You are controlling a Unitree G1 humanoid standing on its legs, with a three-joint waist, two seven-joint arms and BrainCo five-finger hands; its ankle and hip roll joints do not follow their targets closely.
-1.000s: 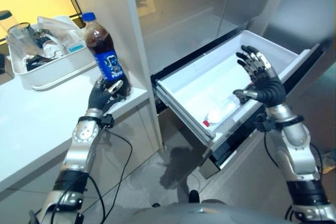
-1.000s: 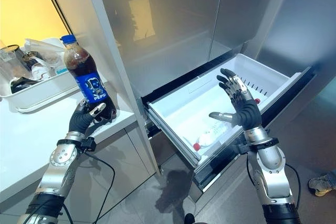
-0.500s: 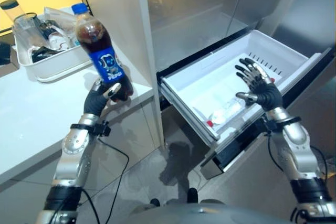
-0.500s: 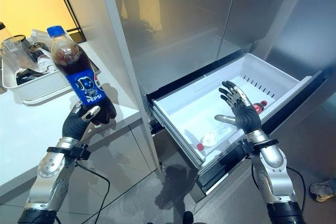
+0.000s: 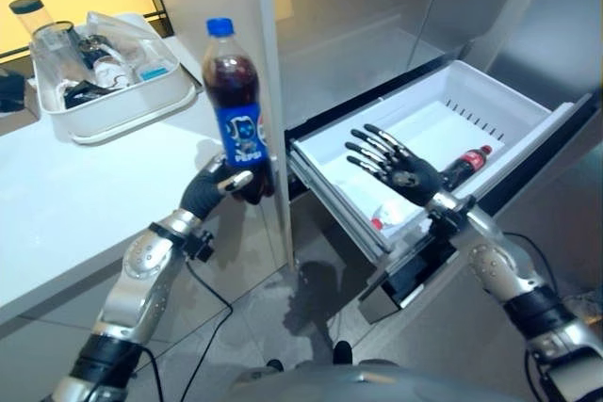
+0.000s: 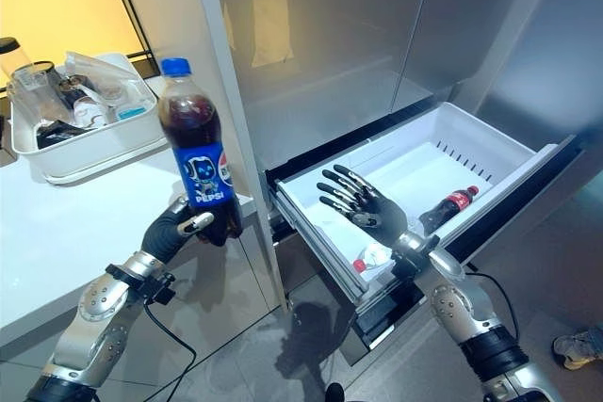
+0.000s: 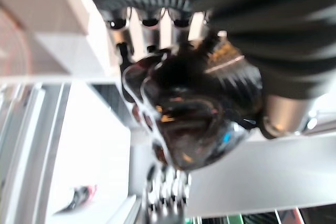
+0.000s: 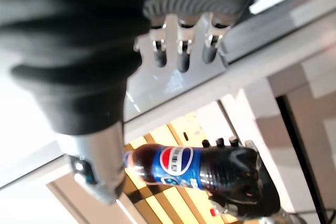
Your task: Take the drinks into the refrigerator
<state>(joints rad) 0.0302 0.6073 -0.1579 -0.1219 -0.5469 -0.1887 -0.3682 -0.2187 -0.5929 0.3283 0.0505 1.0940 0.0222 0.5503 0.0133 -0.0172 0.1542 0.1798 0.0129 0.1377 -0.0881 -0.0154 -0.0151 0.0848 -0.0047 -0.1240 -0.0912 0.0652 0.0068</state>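
holding cola bottle (image 5: 236, 110) upright, left hand (image 5: 219, 190) clenched round base; right hand (image 5: 400, 165) spread flat over drawer (image 5: 528, 124); pass low, steady.

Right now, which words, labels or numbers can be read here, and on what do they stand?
Cola bottle, blue label: a short white brand word, not quoted here.
Small bottle in the drawer, red label: too small to read.
Sheet on the refrigerator door: nothing legible.
Packets in the white tub: too small.
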